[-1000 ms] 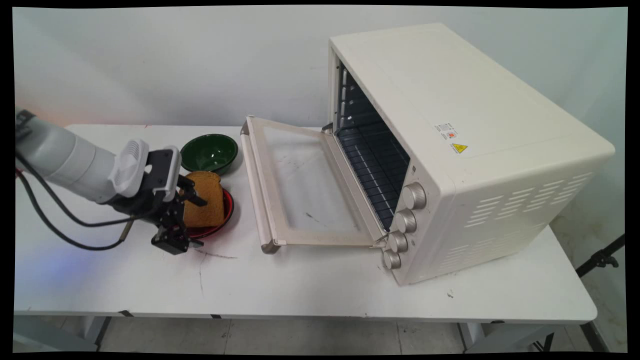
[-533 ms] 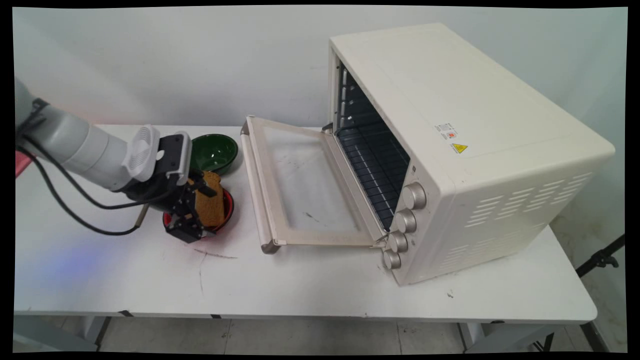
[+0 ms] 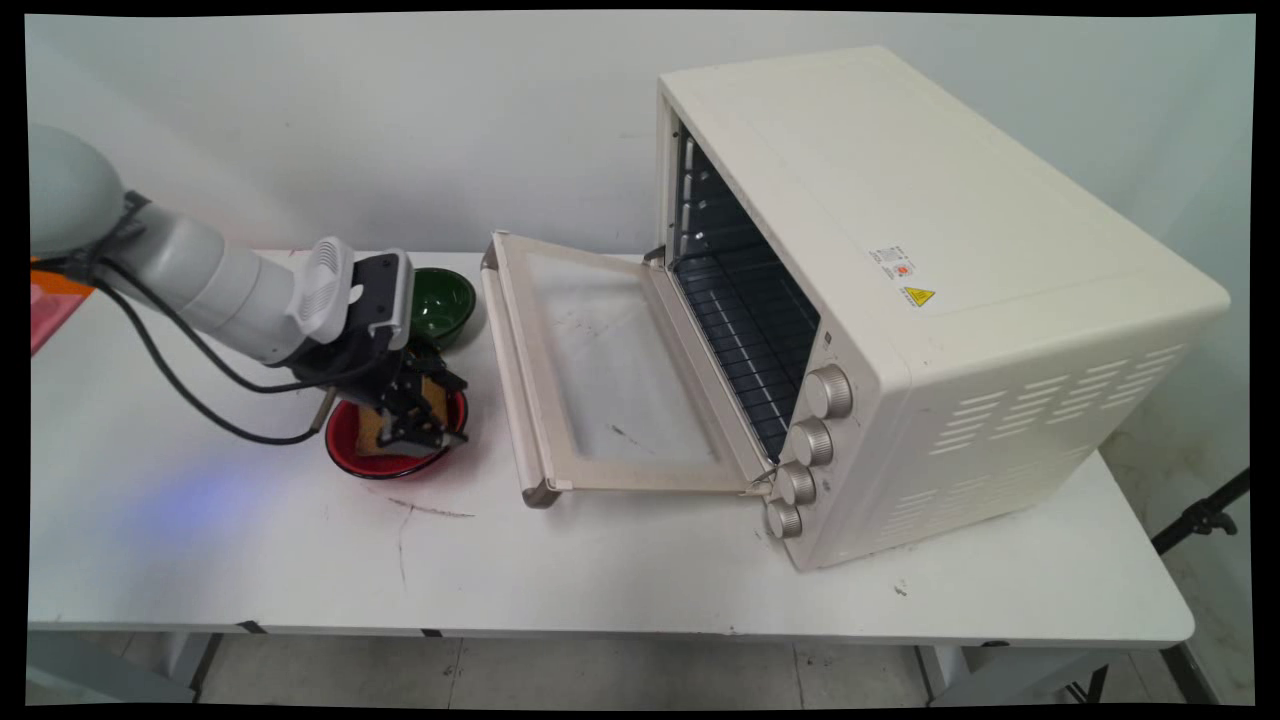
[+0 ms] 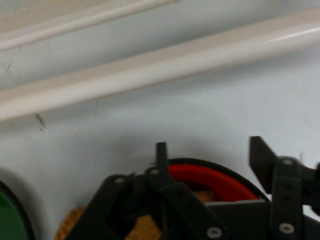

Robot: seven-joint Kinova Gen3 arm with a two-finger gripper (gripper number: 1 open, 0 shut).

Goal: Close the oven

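Over the red bowl (image 3: 395, 445) hangs the gripper (image 3: 420, 415), jaws spread wide and holding nothing; the slice of bread (image 3: 372, 432) lies beneath them in that bowl. The green bowl (image 3: 438, 305) sits just behind, the open toaster oven's door (image 3: 590, 365) beyond the fingertips.

The gripper (image 3: 425, 410) hides most of the bread (image 3: 372, 432) at centre-left. The hand view's bottom edge crops the bread and the red bowl (image 4: 210, 179); its lower-left corner crops the green bowl (image 4: 9, 220).
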